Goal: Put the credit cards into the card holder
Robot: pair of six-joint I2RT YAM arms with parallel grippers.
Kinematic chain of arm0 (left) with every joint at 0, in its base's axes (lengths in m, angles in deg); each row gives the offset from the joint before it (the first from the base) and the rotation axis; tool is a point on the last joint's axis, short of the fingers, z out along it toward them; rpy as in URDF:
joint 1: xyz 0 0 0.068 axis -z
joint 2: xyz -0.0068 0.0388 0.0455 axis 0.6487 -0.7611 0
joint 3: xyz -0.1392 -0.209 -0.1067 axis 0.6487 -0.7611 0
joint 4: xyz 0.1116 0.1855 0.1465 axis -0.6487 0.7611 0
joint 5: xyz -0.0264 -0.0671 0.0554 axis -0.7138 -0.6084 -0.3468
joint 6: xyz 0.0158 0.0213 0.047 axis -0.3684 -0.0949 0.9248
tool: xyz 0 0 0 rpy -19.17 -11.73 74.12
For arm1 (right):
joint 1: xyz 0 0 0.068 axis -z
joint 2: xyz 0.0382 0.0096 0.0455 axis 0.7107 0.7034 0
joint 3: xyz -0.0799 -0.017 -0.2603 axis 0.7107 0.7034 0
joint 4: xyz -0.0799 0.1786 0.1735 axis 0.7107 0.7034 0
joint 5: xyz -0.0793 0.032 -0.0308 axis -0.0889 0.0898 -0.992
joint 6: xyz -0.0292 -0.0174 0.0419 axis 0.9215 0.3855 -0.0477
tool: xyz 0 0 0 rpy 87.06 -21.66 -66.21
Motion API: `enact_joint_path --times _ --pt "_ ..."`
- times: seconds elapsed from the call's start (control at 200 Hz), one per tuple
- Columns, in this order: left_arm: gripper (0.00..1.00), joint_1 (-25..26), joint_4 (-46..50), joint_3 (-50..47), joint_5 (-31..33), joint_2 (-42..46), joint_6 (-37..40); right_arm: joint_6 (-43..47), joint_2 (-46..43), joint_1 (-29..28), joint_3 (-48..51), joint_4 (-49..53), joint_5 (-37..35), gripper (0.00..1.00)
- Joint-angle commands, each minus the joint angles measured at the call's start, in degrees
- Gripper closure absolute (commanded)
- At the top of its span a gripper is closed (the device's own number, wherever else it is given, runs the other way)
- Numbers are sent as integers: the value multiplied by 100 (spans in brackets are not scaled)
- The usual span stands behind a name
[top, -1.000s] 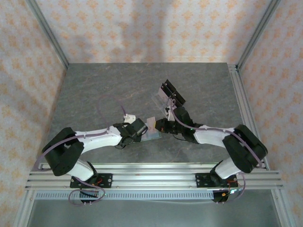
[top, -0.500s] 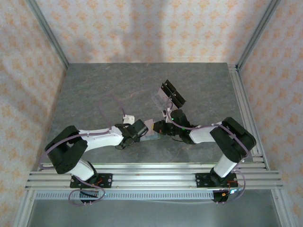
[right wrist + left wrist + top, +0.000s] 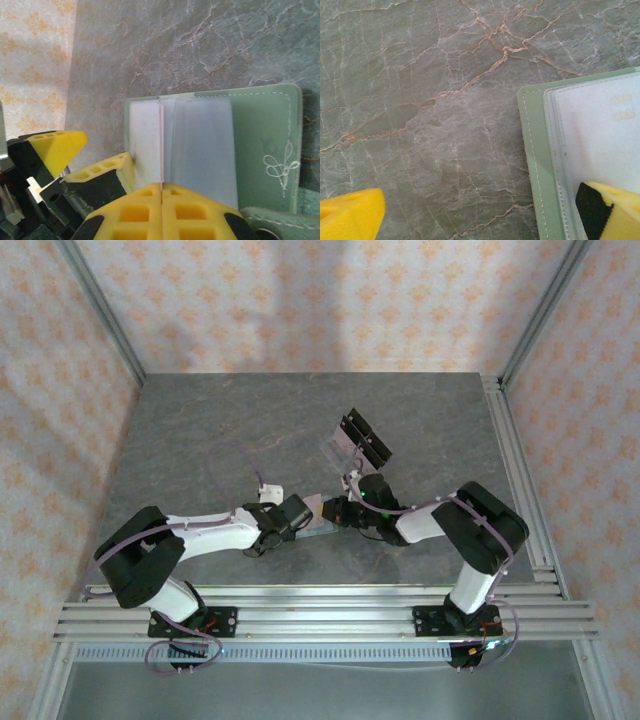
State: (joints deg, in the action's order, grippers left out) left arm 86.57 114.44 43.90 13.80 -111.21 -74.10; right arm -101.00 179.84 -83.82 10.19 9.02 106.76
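The card holder (image 3: pixel 260 130) lies open on the table, sage green with clear sleeves inside and a stitched flower motif. My right gripper (image 3: pixel 161 187) is shut on a credit card (image 3: pixel 161 145), seen edge-on as a thin pinkish line standing over the sleeves. My left gripper (image 3: pixel 480 215) is open; one yellow finger (image 3: pixel 612 212) rests on the card holder's (image 3: pixel 536 165) clear sleeve, the other (image 3: pixel 350 217) is over bare table. In the top view both grippers meet over the card holder (image 3: pixel 322 528), with the mauve card (image 3: pixel 316 506) between them. Other cards are hidden.
A clear tilted acrylic rack (image 3: pixel 355 440) with black parts stands just behind the right gripper. The marbled grey table (image 3: pixel 220 430) stretches to the back and left. Metal rails run along the right and near edges.
The right arm has folded in and pushed its gripper left, bringing the card down over the open card holder. The left gripper has barely moved.
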Motion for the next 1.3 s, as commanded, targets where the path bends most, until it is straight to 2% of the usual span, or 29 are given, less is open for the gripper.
enact_joint_path --times 0.0,0.836,1.296 --pt "0 36 325 -148 145 54 -62 0 121 -34 6 -333 59 100" --pt "0 48 299 -106 150 -29 -80 -131 745 -59 21 -741 456 100" --pt "0 52 301 -104 150 -25 -71 73 790 -43 -145 -268 607 100"
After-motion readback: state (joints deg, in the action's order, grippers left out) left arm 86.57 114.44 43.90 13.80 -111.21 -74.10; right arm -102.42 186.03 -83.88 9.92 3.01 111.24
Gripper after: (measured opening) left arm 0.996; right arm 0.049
